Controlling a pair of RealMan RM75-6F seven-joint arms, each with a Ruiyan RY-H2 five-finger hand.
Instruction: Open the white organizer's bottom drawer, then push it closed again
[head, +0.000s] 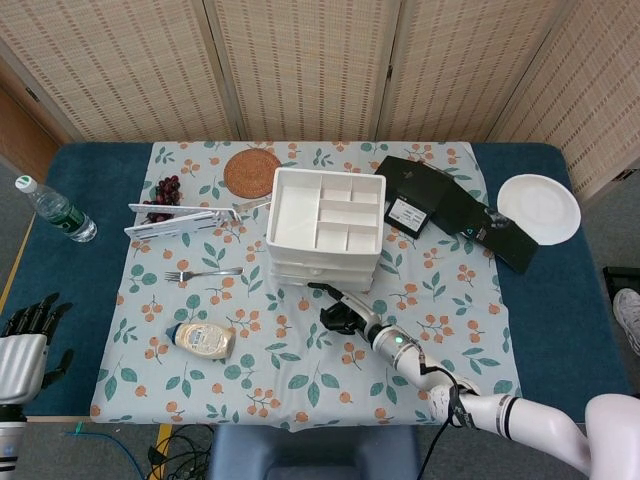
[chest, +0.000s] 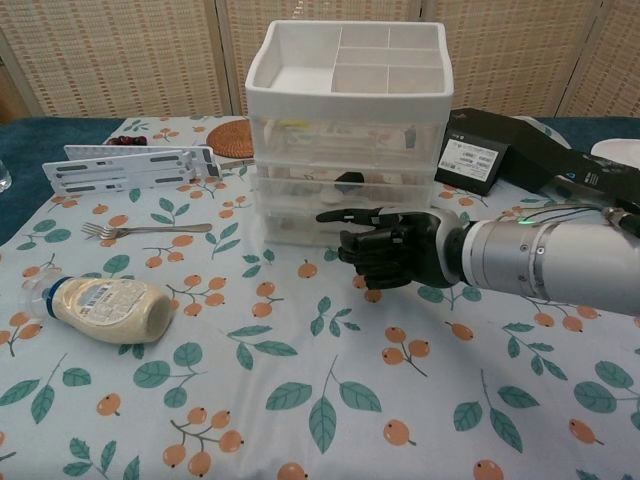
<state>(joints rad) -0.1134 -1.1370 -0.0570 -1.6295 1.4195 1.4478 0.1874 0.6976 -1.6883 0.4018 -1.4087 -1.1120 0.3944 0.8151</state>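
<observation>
The white organizer (head: 325, 222) (chest: 345, 110) stands mid-table, with a divided tray on top and three drawers below. Its middle drawer sticks out a little past the others. My right hand (head: 342, 312) (chest: 392, 248) hovers just in front of the bottom drawer. The fingers are curled in except the index finger, which points left, and I see nothing in its grasp. The hand hides the drawer's handle, so any contact with it is hidden. My left hand (head: 24, 340) hangs off the table's left front corner, fingers apart and empty.
A mayonnaise bottle (chest: 100, 308) lies at front left, beyond it a fork (chest: 140, 230) and a white rack (chest: 130, 166). A black box (chest: 520, 150) sits right of the organizer, near my right forearm. A woven coaster (head: 251, 171), grapes (head: 165, 189), a water bottle (head: 55, 210) and a white plate (head: 540, 207) ring the table.
</observation>
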